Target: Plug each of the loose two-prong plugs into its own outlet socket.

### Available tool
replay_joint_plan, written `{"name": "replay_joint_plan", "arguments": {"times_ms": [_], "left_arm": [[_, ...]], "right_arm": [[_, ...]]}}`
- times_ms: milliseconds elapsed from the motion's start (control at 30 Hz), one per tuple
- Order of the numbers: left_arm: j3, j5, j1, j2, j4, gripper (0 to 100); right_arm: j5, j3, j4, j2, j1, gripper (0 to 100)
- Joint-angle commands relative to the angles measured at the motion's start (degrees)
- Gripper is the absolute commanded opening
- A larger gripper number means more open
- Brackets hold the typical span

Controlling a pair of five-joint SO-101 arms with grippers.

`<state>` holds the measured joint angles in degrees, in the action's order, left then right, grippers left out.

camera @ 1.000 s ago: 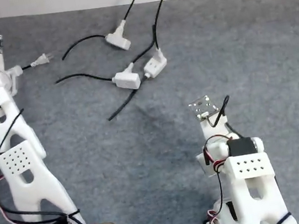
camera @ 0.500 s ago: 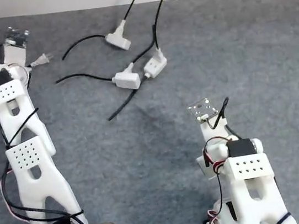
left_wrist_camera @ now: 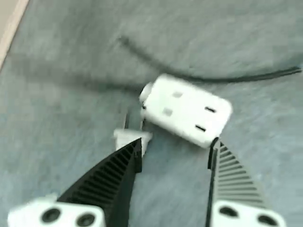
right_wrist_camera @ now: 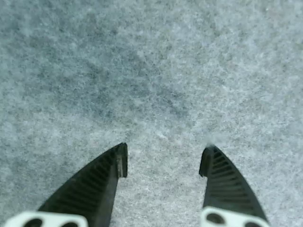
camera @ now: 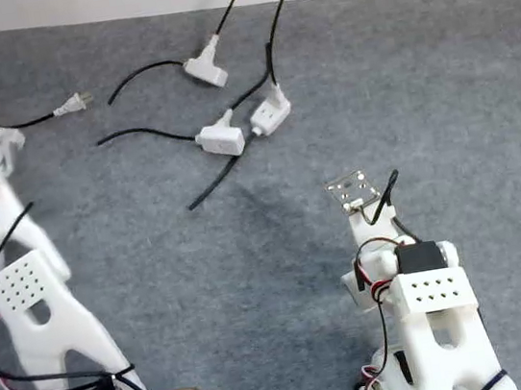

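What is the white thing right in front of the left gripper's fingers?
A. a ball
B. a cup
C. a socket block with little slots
C: the left wrist view shows a white socket block with dark slots lying on the carpet just ahead of the open left gripper.

A robotics test bench is indicated. A left arm (camera: 51,326) and right arm (camera: 435,297), printed white with servos and wiring exposed, are set at a grey felt-covered table (camera: 206,290) strewn with corded sockets (camera: 222,140).
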<state>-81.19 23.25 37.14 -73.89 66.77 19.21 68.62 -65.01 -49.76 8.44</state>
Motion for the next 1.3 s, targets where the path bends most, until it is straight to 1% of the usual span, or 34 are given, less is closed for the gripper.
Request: {"name": "replay_joint_plan", "arguments": {"times_ms": [0, 100, 167, 333, 700, 833, 1100, 1167, 1267], "left_arm": [[-4.2, -3.9, 2.6, 1.5, 5.5, 22], [-4.5, -4.6, 2.9, 1.6, 9.8, 22], [-4.5, -5.5, 2.9, 1.6, 10.7, 22], [-4.1, -8.6, 3.9, 1.2, 10.8, 22], [-3.0, -8.3, 10.1, 0.9, 9.5, 22], [1.4, -8.2, 10.1, -1.0, 9.2, 22], [1.5, -8.3, 9.6, -4.2, 9.8, 21], [1.5, -7.6, 9.5, -4.2, 12.0, 17], [1.5, -3.0, 8.2, -4.2, 16.0, 7]], "right_arm": [[0.6, -0.5, -0.1, -0.5, 0.5, 25.2], [0.6, -0.5, -0.2, -0.5, 0.5, 25.2], [0.6, -0.5, -0.4, -0.5, 0.5, 25.2], [0.6, -0.5, -0.5, -0.5, 0.5, 25.2], [0.6, -0.5, -0.5, -0.5, 0.5, 25.2], [0.6, -0.5, -0.5, -0.5, 0.5, 25.2], [0.6, -0.5, -0.5, -0.5, 0.5, 25.2], [0.6, -0.5, -0.5, -0.5, 0.5, 25.2], [0.6, -0.5, -0.5, -0.5, 0.5, 25.2]]}}
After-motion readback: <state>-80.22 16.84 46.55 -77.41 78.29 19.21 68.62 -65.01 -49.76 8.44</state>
